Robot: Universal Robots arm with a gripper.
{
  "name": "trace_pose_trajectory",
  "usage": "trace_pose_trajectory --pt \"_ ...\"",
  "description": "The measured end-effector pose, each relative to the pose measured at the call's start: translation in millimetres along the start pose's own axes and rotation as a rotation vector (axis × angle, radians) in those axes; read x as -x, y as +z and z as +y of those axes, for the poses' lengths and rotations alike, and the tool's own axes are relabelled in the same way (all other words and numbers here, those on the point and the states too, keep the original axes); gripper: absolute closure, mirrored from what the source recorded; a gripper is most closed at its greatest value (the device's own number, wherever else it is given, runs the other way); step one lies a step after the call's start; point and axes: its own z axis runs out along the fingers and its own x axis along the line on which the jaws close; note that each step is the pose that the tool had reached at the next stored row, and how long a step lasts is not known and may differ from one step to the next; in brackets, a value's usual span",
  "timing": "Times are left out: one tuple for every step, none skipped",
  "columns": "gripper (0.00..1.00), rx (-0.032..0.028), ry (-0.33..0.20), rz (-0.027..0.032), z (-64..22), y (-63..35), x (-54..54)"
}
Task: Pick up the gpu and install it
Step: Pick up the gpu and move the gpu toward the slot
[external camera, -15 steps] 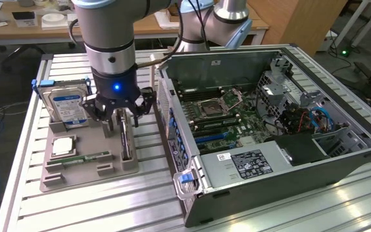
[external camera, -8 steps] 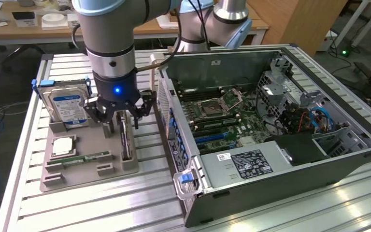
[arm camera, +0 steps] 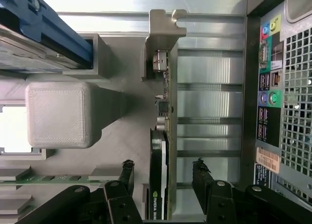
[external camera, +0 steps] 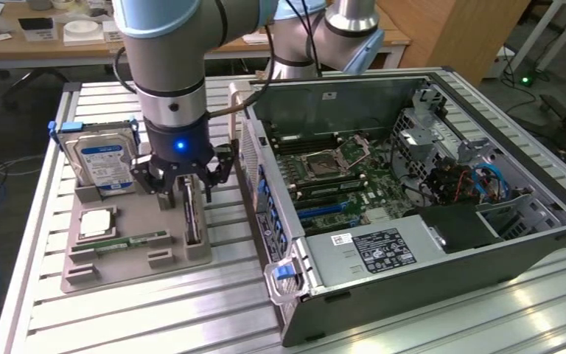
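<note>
The robot arm (external camera: 170,74) hangs over the grey tray (external camera: 135,258) on the desk (external camera: 116,317), on the exterior view's left. The claw (external camera: 185,193) points down & is spread wide, w/ nothing in it. It sits right over the gpu (external camera: 194,221). The gpu stands on its thin edge in a slot on the tray's right side, next to the big PC case (external camera: 411,184).

In the wrist view the claw (arm camera: 163,173) has one black finger (arm camera: 127,173) on each side of the gpu (arm camera: 158,185), w/ a small gap on both sides. The card is dark, & its silver bracket (arm camera: 163,29) sticks out at the far end.

The hard drive (external camera: 101,162) w/ a blue & white label stands at the far left of the tray. A green memory stick (external camera: 126,242) lies toward the near side, & a square chip (external camera: 96,221) lies btw the stick & the drive.

The PC case lies on its side w/ the lid off, so the green board (external camera: 342,184) inside shows. The gpu is in the tray, not in the case.
</note>
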Motion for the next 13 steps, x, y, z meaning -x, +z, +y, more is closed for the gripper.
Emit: trace_pose_trajectory --pt "0.4 -0.0008 0.0 0.0001 -0.1 1.8 0.0" --pt "0.4 -0.0013 0.0 0.0001 -0.1 3.6 0.0" --pt "0.4 -0.0014 0.0 0.0 -0.1 5.6 -0.1" --pt "0.4 -0.0016 0.0 0.0 -0.2 7.3 -0.1" --pt "0.4 -0.0016 0.0 0.0001 -0.2 9.1 -0.1" --pt "0.4 -0.0016 0.0 0.0001 -0.3 10.9 -0.1" --pt "0.4 -0.0016 0.0 0.0 -0.3 12.7 -0.2" --pt "0.4 -0.0015 0.0 0.0 -0.3 14.5 -0.2" --pt "0.4 -0.0016 0.0 0.0 -0.3 16.0 -0.5" --pt "0.4 -0.0015 0.0 0.0 -0.2 17.4 -1.5" --pt "0.4 -0.0016 0.0 0.0 -0.1 18.9 -1.5" --pt "0.4 -0.0016 0.0 0.0 -0.1 20.5 -1.5" --pt "0.4 -0.0016 0.0 0.0001 -0.1 22.3 -1.5"
